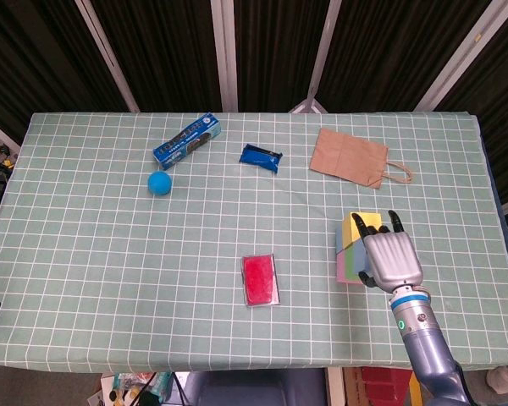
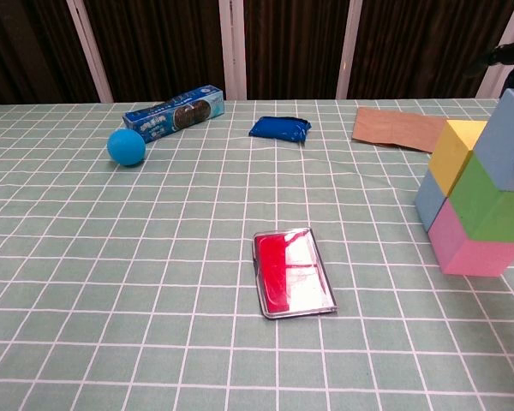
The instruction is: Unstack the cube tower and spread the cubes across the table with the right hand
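On the checked table (image 1: 85, 254) there were five foam cubes (image 2: 484, 201) in one tower: two blue, one yellow, one green, one pink. There was also one blue ball (image 1: 159, 183), one blue box (image 1: 186, 142), one blue packet (image 1: 261, 157), one paper bag (image 1: 352, 157), one red case (image 1: 261, 279).

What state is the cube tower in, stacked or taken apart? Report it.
Still stacked. The cube tower shows blue on green on pink, a yellow cube beside, under the right robot hand.
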Motion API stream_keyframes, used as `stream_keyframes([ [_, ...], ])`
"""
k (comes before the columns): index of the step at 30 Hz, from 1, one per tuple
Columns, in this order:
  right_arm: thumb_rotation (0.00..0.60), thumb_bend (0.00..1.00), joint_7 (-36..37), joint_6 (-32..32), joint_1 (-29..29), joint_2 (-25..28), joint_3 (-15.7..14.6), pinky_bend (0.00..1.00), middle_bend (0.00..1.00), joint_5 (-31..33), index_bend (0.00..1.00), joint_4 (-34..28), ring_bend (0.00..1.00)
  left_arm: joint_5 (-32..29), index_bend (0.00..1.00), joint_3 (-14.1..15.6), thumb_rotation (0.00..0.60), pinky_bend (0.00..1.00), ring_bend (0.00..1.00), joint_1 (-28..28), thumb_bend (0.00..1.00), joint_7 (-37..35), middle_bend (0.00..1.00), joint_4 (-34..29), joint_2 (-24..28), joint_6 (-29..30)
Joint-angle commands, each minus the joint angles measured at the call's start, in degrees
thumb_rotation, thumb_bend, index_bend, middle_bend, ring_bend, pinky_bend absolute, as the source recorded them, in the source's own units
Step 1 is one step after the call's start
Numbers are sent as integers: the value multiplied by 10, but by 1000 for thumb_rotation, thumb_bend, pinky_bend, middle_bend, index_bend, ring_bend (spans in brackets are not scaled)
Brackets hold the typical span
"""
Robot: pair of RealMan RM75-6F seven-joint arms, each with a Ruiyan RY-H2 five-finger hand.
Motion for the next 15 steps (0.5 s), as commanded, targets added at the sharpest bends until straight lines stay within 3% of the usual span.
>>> stream_keyframes([
  [1, 600, 262, 4, -5, 1, -1, -5, 0, 426, -7, 45, 5, 498, 0, 98, 1, 600, 9, 0, 0, 322, -1, 0, -1, 1, -2],
  [9, 600, 262, 26, 6, 7, -14, 7, 0, 428, -49, 46, 17, 500, 0, 98, 1, 600, 9, 0, 0, 322, -6, 0, -2, 3, -3],
  [15, 600, 262, 18, 37, 30, -36, 43, 0, 428, -53, 46, 17, 500, -3, 98, 0, 600, 9, 0, -3, 322, -2, 0, -3, 2, -9],
])
